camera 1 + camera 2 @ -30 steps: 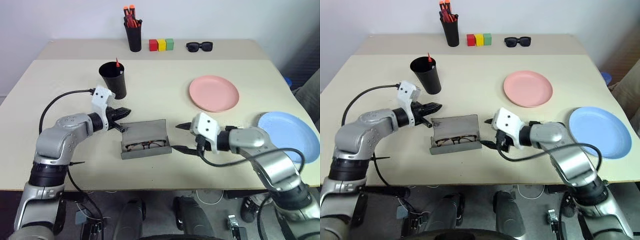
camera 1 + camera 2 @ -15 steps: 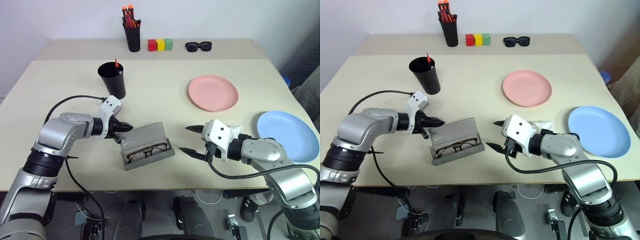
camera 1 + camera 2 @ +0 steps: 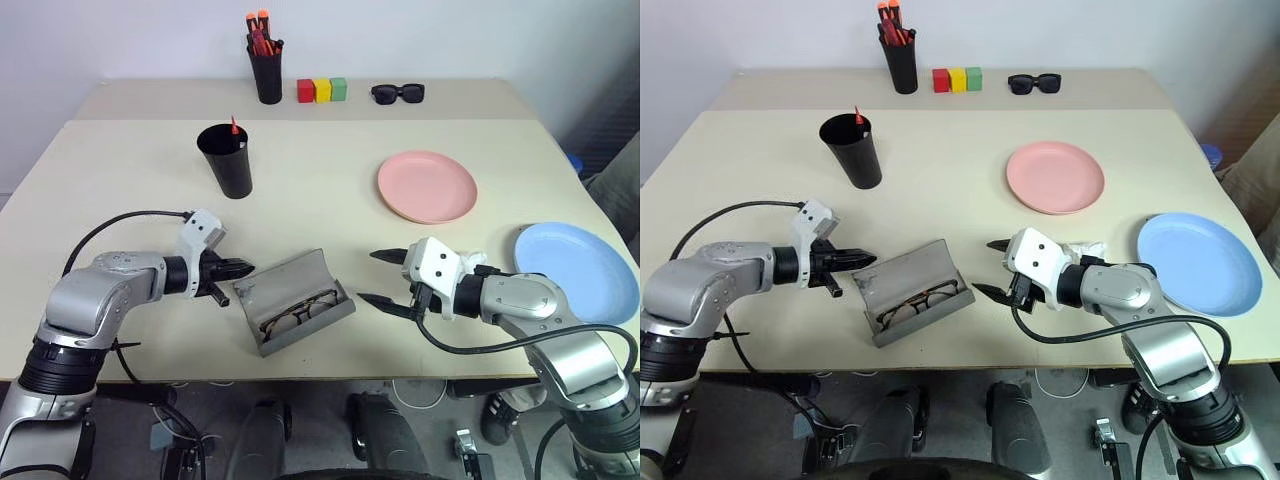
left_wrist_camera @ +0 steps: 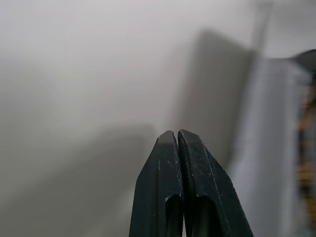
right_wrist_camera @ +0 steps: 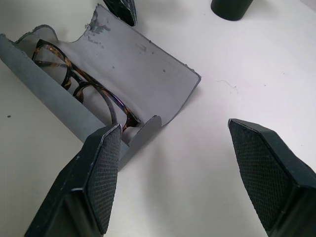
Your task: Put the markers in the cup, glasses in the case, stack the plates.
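Case (image 3: 296, 312) sits open near the table's (image 3: 320, 190) front edge, lid tipped back, skewed on the table; glasses (image 3: 300, 311) lie inside it. Left gripper (image 3: 243, 267) just left of the case, fingers pressed together, tips at the lid's left end; contact cannot be told. Cup (image 3: 226, 160) stands behind and left of the case, red marker (image 3: 234, 125) tip poking out; white marker not discernible. Right gripper (image 3: 383, 277) just right of the case, fingers spread wide, holding nothing. Pink plate (image 3: 427, 186) lies behind-right of the case, blue plate (image 3: 576, 272) far right of it, plates well apart, unstacked.
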Robot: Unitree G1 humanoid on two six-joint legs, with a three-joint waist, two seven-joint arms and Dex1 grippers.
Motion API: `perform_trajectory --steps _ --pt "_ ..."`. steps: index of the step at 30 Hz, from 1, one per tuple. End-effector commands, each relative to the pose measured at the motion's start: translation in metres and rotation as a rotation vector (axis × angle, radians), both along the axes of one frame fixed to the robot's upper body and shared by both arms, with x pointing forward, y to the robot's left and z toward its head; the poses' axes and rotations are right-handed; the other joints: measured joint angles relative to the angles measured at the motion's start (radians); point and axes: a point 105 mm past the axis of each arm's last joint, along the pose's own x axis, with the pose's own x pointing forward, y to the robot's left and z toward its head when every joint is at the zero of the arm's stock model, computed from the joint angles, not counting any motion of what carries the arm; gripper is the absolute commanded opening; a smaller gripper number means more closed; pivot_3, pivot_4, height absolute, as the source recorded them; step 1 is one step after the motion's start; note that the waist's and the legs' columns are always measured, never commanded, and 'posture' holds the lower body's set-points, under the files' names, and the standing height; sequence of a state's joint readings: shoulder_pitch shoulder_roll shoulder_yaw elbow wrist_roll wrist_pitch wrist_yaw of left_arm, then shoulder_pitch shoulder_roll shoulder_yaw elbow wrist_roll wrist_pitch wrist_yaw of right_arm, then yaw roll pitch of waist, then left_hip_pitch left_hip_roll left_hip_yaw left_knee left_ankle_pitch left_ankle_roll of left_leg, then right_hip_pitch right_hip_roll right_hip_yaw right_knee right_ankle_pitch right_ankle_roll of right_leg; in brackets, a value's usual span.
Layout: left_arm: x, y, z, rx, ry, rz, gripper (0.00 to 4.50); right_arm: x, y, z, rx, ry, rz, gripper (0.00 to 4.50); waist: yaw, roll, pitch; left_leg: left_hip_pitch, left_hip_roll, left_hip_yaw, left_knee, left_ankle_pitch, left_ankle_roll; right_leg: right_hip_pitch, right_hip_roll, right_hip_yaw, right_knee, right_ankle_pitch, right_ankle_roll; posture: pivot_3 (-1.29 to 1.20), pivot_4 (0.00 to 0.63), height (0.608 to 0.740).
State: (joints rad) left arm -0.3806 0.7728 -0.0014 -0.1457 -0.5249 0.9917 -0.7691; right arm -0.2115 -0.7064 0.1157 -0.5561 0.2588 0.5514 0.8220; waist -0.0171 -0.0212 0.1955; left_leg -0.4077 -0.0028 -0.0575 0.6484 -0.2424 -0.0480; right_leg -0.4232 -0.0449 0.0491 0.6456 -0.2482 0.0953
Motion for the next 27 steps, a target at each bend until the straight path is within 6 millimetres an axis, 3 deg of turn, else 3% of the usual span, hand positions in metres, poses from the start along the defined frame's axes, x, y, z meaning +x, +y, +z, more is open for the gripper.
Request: perform_trajectory --steps 1,9,19,27 --pt "-0.002 0.008 0.004 -0.013 -0.026 0.007 0.05 -0.002 0.006 0.006 0.012 -0.032 0.031 3.49 0.000 0.000 0.000 0.000 0.000 0.000 0.000 0.000 0.000 0.000 0.000 0.000 0.000 0.000 0.000 0.00 0.150 0.740" --pt "-0.034 -0.009 0.009 -0.107 -0.009 -0.199 0.05 -0.005 0.008 0.004 0.022 -0.020 0.033 3.49 0.002 0.000 0.000 0.000 0.000 0.001 0.000 0.000 0.000 0.000 -0.001 0.000 0.000 0.000 -0.001 0.00 0.150 0.740" --pt "-0.058 -0.030 0.027 -0.204 -0.027 -0.346 0.05 -0.003 0.004 0.003 0.020 -0.002 0.021 3.49 0.002 0.000 0.000 0.000 0.000 0.001 0.000 0.000 0.000 0.000 -0.001 0.000 0.000 0.000 -0.001 0.00 0.150 0.740" --pt "-0.082 -0.047 0.016 -0.129 -0.019 -0.487 0.05 -0.001 -0.001 0.003 0.038 0.026 0.002 3.49 0.002 0.000 0.000 0.000 0.000 0.001 0.000 0.000 0.000 0.000 -0.001 0.000 0.000 0.000 -0.001 0.00 0.150 0.740"
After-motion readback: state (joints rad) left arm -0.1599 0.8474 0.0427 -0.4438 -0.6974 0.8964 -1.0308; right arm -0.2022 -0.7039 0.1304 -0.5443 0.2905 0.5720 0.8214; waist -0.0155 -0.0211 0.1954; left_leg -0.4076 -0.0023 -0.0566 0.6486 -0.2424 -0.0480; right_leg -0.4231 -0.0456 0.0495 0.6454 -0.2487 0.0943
